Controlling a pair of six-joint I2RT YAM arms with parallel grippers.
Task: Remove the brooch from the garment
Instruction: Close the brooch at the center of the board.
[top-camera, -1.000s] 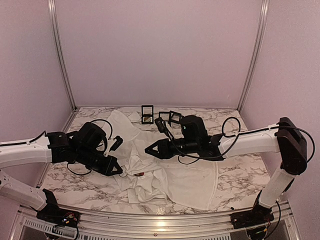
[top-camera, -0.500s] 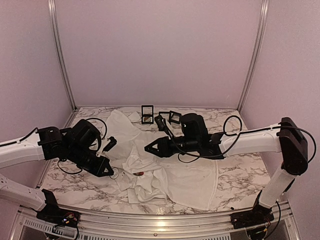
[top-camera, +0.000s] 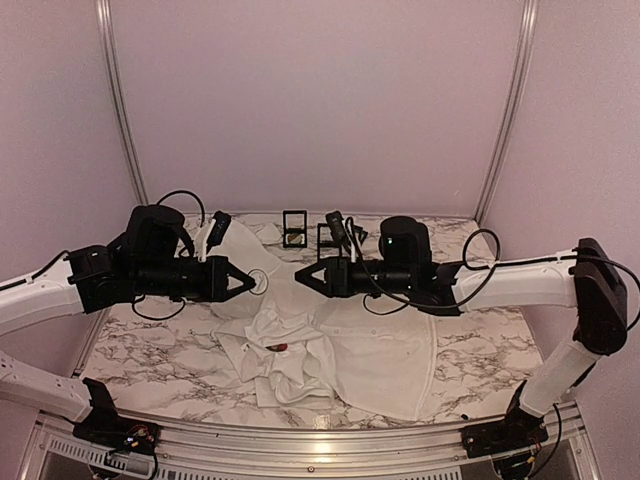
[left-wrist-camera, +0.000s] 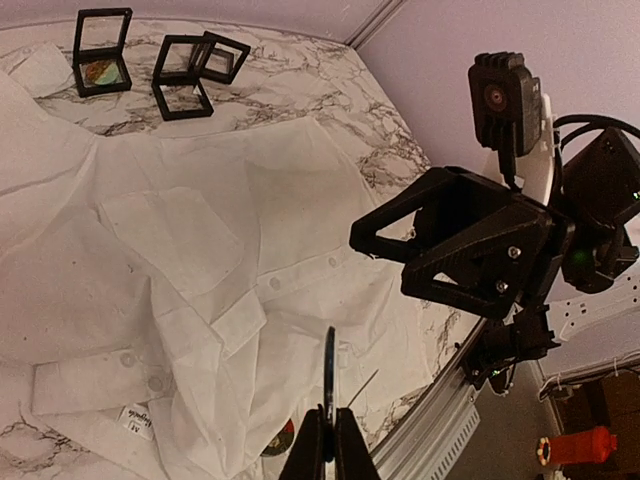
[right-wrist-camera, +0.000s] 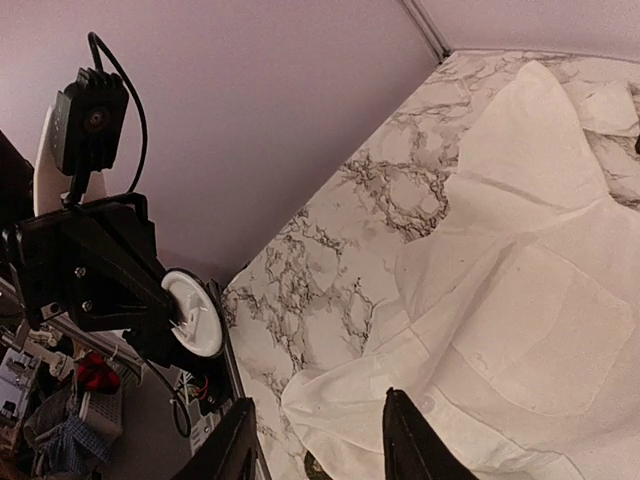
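Observation:
The garment, a white shirt (top-camera: 340, 345), lies crumpled on the marble table; its pocket and buttons show in the left wrist view (left-wrist-camera: 190, 240). My left gripper (top-camera: 243, 283) is shut on the brooch (top-camera: 258, 282), a round disc, and holds it in the air above the shirt. The left wrist view shows the brooch (left-wrist-camera: 329, 372) edge-on between the shut jaws, its pin sticking out. The right wrist view shows the brooch's white back (right-wrist-camera: 195, 312). My right gripper (top-camera: 303, 277) is open and empty, facing the left one above the shirt (right-wrist-camera: 520, 310).
A small dark round thing with red on it (top-camera: 281, 347) lies at a shirt fold, also in the left wrist view (left-wrist-camera: 281, 440). Several small black display frames (top-camera: 294, 228) stand at the back of the table (left-wrist-camera: 100, 48). The table's front rail (top-camera: 320, 445) is near.
My left gripper has risen from the shirt's front left and swung up and back with the brooch in it. My right gripper has lifted a little and levelled out.

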